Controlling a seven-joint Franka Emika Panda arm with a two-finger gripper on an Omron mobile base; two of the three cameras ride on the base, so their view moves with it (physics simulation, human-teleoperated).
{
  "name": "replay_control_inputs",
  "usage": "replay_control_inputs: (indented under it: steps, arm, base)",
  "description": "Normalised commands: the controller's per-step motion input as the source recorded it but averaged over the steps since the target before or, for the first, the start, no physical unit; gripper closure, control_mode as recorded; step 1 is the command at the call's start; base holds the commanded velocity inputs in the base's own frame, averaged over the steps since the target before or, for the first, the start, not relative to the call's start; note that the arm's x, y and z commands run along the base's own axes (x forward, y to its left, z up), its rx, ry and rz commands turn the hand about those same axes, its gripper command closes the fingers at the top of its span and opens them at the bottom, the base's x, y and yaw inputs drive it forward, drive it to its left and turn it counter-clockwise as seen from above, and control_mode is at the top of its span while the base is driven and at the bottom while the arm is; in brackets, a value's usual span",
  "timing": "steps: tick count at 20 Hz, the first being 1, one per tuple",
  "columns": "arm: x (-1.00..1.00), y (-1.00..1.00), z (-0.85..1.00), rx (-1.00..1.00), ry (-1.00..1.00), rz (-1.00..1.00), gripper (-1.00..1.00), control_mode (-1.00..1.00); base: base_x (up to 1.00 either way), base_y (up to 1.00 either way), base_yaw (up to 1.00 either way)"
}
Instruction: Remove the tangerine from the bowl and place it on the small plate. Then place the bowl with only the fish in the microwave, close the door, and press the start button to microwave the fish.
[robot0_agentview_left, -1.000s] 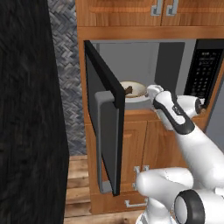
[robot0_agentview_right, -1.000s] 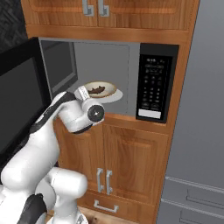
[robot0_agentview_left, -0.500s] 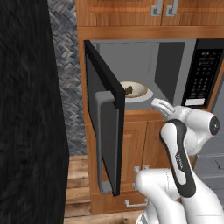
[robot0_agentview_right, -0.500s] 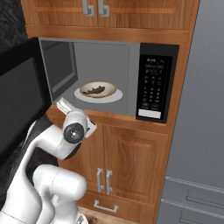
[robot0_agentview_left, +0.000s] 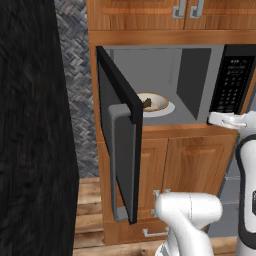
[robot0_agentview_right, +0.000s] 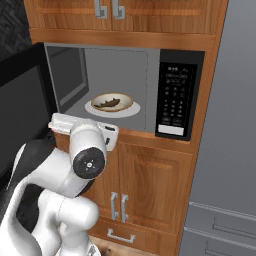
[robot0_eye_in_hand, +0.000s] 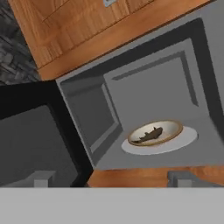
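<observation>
The bowl (robot0_agentview_right: 112, 102) with the fish (robot0_agentview_right: 108, 103) sits inside the microwave (robot0_agentview_right: 125, 90), on its round white disc. The gripper (robot0_eye_in_hand: 111, 179) is out in front with its 2 fingers spread wide and holding nothing. The door (robot0_agentview_left: 120, 150) hangs wide open, so a hard or crooked push could make the hand slide off it and leave it not fully shut.

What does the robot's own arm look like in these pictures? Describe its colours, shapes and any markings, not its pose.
The arm is made of glossy white, rounded tubular segments with bulging joints. One joint ends in a dark round cap with a small pale centre mark, and a black section shows at its left edge. The hand is a flat white block. No cables or lettering are visible.
</observation>
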Motion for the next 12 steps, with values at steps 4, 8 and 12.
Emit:
replay_control_inputs:
  steps: [4,8,12]
  arm:
    - [-1.0,0.58,0.24,-0.41,-0.56,0.0,-1.0,-1.0]
    - [-1.0,0.72,0.18,-0.41,-0.5,0.0,-1.0,-1.0]
    - [-1.0,0.95,0.01,-0.45,-0.39,0.0,-1.0,-1.0]
  base:
    - [0.0,0.0,0.0]
    - [0.0,0.0,0.0]
    - [0.0,0.0,0.0]
